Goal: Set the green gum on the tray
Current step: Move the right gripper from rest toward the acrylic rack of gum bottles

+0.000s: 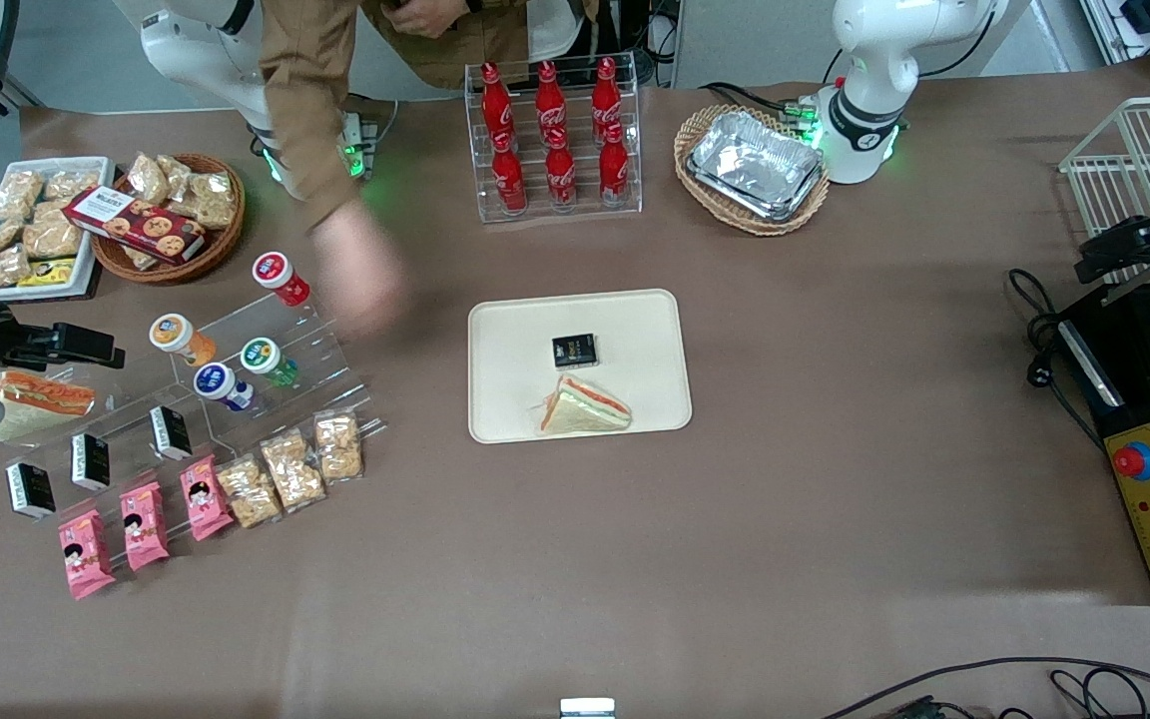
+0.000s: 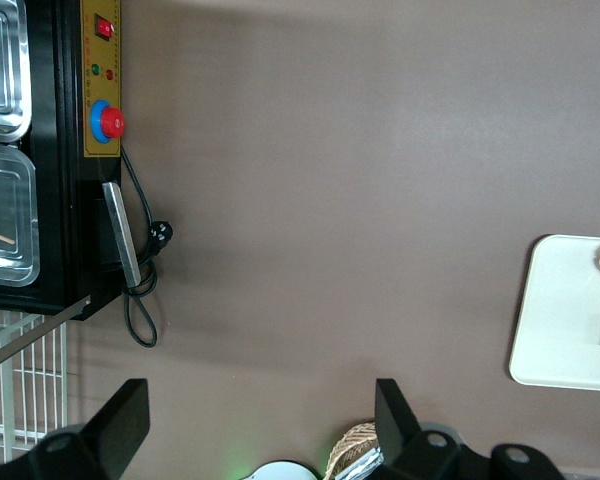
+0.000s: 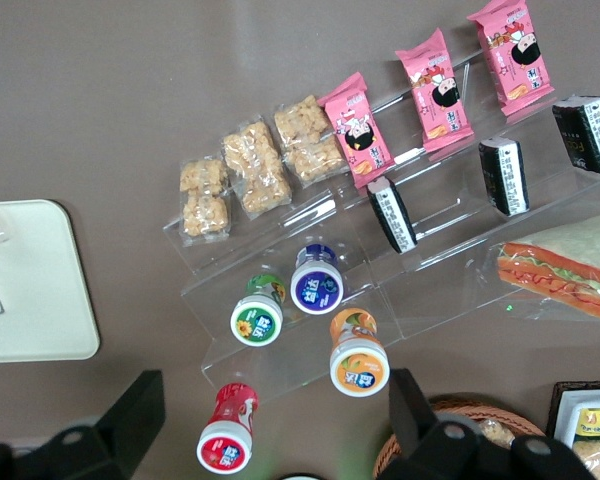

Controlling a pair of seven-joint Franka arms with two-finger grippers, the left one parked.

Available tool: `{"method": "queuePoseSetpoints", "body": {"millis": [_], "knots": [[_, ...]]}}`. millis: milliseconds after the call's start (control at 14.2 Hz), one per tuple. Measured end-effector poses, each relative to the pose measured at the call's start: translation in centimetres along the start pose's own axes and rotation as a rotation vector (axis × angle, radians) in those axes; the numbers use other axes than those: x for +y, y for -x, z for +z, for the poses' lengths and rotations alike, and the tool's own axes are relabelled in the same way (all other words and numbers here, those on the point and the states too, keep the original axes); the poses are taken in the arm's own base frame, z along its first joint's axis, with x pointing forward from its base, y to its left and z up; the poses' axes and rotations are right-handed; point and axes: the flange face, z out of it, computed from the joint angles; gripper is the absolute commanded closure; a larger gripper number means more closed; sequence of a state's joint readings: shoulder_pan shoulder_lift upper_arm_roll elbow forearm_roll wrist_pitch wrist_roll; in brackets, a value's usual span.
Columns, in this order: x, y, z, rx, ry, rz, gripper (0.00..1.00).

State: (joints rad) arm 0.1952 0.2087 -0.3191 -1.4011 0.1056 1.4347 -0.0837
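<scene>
We note a bare brown-grey table (image 1: pixel 835 499) top filling most of the frame, evenly lit, with grey floor (image 1: pixel 76 50) at the upper left and a white wire rack (image 1: pixel 1134 165) at the right edge.

Matt cream tray (image 1: pixel 515 330), crinkled foil trays (image 1: pixel 757 163)

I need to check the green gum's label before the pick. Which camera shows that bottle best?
The right wrist view: the green gum lies large, its white lid and green label facing the camera, with the gripper open above the display. The front view shows it small on the clear stand. The left wrist view misses it.
</scene>
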Motion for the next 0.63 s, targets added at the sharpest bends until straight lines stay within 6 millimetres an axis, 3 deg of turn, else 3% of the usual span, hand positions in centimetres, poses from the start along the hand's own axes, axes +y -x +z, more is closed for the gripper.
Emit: {"method": "queuePoseSetpoints", "body": {"millis": [492,633], "knots": [[0.14,0.02,-0.07,0.001,0.000,-0.003,0.00],[0.17,0.39,-0.89,0.017,-0.002,-0.008,0.00]]}}
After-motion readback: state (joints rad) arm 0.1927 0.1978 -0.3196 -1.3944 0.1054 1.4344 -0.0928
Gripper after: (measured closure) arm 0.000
